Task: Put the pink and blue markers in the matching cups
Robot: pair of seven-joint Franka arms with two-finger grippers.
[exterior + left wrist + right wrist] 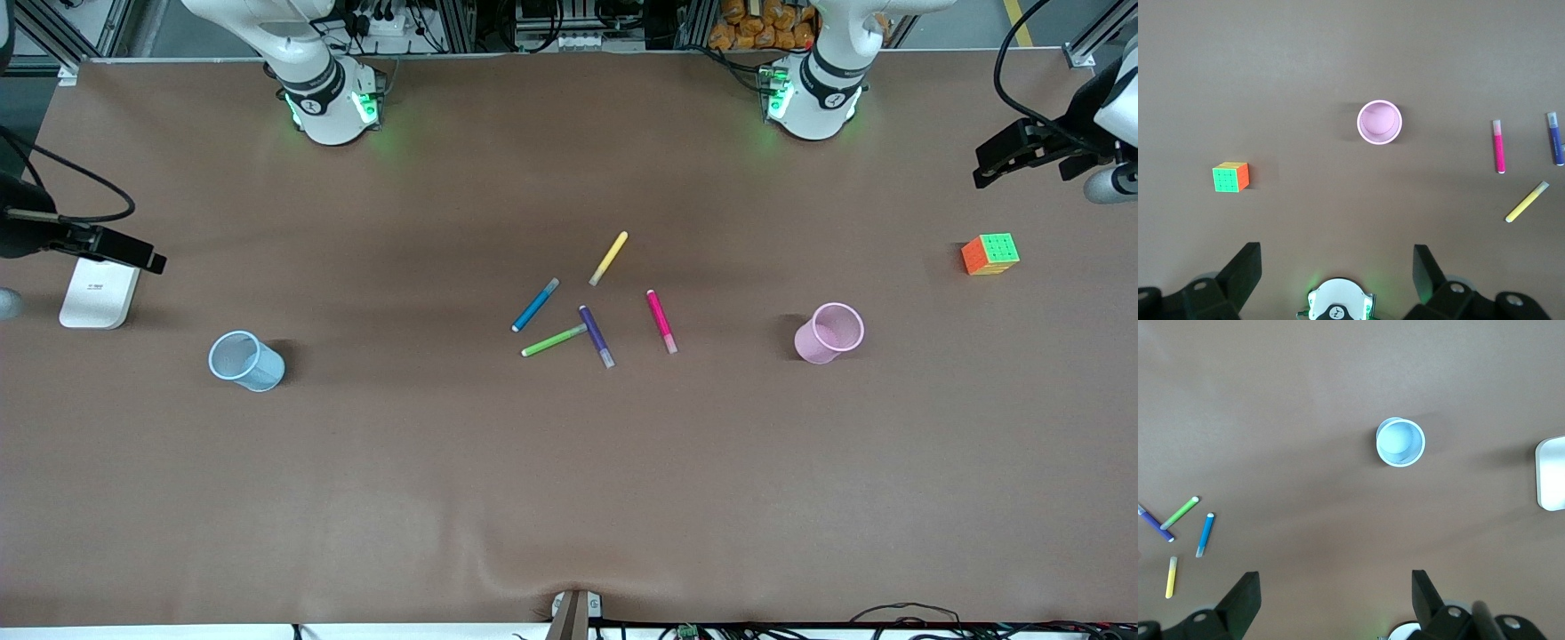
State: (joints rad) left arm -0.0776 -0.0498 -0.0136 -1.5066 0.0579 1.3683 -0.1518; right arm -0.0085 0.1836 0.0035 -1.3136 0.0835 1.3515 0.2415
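The blue marker [535, 305] and the pink marker [661, 322] lie flat among other markers at the middle of the table. The pale blue cup [245, 361] stands toward the right arm's end and the pale pink cup [829, 333] toward the left arm's end; both are empty. My left gripper [991, 160] is open and empty, high over the table's left arm's end; its wrist view [1336, 263] shows the pink cup [1379, 122] and pink marker [1499, 147]. My right gripper [147, 260] is open and empty over the right arm's end; its wrist view [1336, 590] shows the blue cup [1400, 442] and blue marker [1205, 535].
A dark purple marker [597, 337], a green marker [553, 340] and a yellow marker [609, 258] lie close to the two task markers. A colourful puzzle cube [990, 254] sits under the left gripper's end. A white box [100, 292] lies beneath the right gripper.
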